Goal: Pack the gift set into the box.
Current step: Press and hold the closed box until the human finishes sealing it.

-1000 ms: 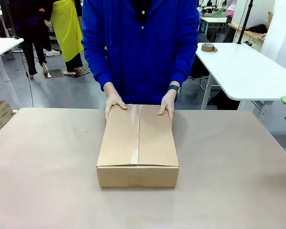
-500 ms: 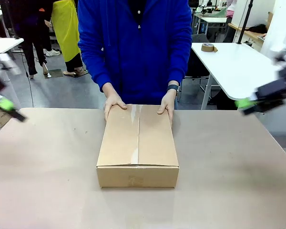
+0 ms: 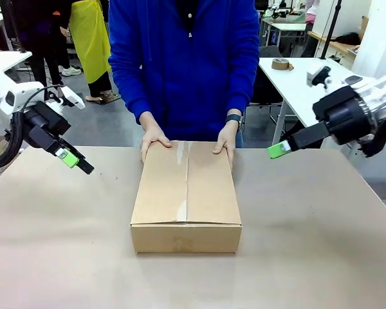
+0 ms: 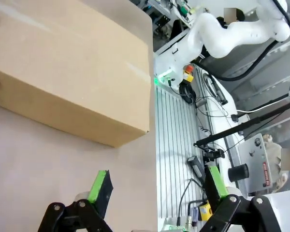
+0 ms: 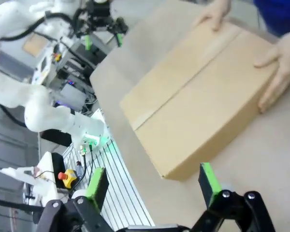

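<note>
**Front view, read left to right.** The left gripper (image 3: 77, 163) hangs above the table (image 3: 51, 244) near its left edge, well apart from the box. Its black fingers with green pads slant down toward the table's middle. In the left wrist view the left gripper (image 4: 157, 186) has its 2 fingers spread wide with nothing between them. The box (image 4: 72, 72) lies ahead of them, 1 corner turned toward the camera.

The box (image 3: 186, 193) lies flat at the middle of the table, whose surface is a smooth, dull brown. It is a shallow rectangular carton of plain brown cardboard, matte and sharp-edged. Its long axis runs from the robot's side to the person's side, with 1 short end facing the camera. The top flaps are shut and meet at a centre seam along that axis, with glossy tape only near its ends. The person, in a blue top, stands at the far side. 1 hand (image 3: 153, 140) rests on one far corner of the box top and the other hand (image 3: 225, 141) on the other far corner.

The right gripper (image 3: 280, 150) hovers to the right of the box, apart from it, with its green pad pointing toward the box. In the right wrist view the right gripper (image 5: 153, 183) likewise has its 2 fingers spread wide and empty. The box (image 5: 203, 96) lies diagonally beyond them.
</note>
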You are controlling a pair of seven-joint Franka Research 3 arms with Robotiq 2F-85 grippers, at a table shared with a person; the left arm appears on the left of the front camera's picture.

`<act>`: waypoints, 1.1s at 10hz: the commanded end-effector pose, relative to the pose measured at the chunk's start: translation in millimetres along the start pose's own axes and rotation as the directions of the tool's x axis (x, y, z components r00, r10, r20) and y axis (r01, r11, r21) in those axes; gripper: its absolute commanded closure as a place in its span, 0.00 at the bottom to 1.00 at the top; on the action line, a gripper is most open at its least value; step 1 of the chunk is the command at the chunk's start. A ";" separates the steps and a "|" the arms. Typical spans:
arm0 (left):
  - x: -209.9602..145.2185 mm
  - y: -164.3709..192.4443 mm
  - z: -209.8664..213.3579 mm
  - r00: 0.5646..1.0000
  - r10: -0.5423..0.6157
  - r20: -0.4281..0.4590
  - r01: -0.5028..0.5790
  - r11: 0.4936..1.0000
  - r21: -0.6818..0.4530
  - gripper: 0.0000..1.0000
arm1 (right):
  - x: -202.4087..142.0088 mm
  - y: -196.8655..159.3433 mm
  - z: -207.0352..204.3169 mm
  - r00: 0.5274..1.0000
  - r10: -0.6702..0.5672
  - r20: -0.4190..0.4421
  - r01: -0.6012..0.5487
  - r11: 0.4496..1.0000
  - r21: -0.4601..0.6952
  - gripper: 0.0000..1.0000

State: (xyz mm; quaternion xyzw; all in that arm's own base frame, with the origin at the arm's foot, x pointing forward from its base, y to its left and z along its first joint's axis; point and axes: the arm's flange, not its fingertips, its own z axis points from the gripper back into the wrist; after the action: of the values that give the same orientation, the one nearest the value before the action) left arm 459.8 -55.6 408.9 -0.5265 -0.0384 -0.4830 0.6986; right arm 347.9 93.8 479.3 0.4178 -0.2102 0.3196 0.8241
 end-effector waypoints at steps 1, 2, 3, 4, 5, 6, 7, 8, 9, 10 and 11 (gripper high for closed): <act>8.9 -12.4 3.0 1.000 -0.022 -0.007 0.022 0.999 0.026 0.00 | 2.7 7.6 -13.5 0.999 0.044 -0.010 -0.043 0.999 0.029 0.00; 0.0 0.0 0.0 1.000 0.000 0.000 0.000 1.000 0.000 0.00 | 30.3 6.5 -57.3 0.908 0.409 -0.091 -0.396 0.908 0.134 0.00; 13.8 6.1 -11.9 0.963 -0.232 0.139 0.233 0.972 0.007 0.00 | 48.4 -7.4 -78.4 0.832 0.544 0.109 -0.554 0.822 0.133 0.00; 17.3 9.8 -21.6 0.857 -0.425 0.291 0.405 0.905 0.129 0.00 | 53.5 -17.5 -93.5 0.719 0.627 0.300 -0.686 0.708 0.166 0.00; 15.9 14.4 -35.0 0.748 -0.602 0.280 0.574 0.798 0.181 0.00 | 54.3 -27.1 -106.1 0.637 0.666 0.388 -0.749 0.653 0.111 0.00; 13.3 17.9 -51.5 0.660 -0.694 0.288 0.667 0.717 0.201 0.00 | 56.2 -38.2 -121.9 0.603 0.683 0.413 -0.759 0.650 0.034 0.00; 12.8 20.9 -71.4 0.630 -0.735 0.251 0.670 0.678 0.303 0.00 | 54.3 -46.5 -141.7 0.640 0.661 0.391 -0.744 0.661 0.099 0.00; 14.1 21.6 -82.4 0.657 -0.731 0.184 0.644 0.671 0.367 0.00 | 63.6 -5.1 -100.7 0.783 0.581 0.221 -0.601 0.799 0.029 0.00; 24.5 20.0 -44.1 0.762 -0.577 0.294 0.526 0.816 0.239 0.00 | 63.6 -5.1 -100.7 0.783 0.581 0.221 -0.601 0.799 0.029 0.00; 24.5 20.0 -44.1 0.762 -0.577 0.294 0.526 0.816 0.239 0.00 | 63.6 -5.1 -100.7 0.783 0.581 0.221 -0.601 0.799 0.029 0.00; 24.5 20.0 -44.1 0.762 -0.577 0.294 0.526 0.816 0.239 0.00 | 62.1 -23.4 -116.2 0.733 0.617 0.287 -0.649 0.760 0.025 0.00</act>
State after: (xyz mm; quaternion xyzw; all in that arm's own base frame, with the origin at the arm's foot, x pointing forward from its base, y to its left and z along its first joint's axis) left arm 463.1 -110.9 379.6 -0.5040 -0.3657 -0.5694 0.5367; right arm 412.2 198.1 449.1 0.4063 -0.4154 0.5327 0.6154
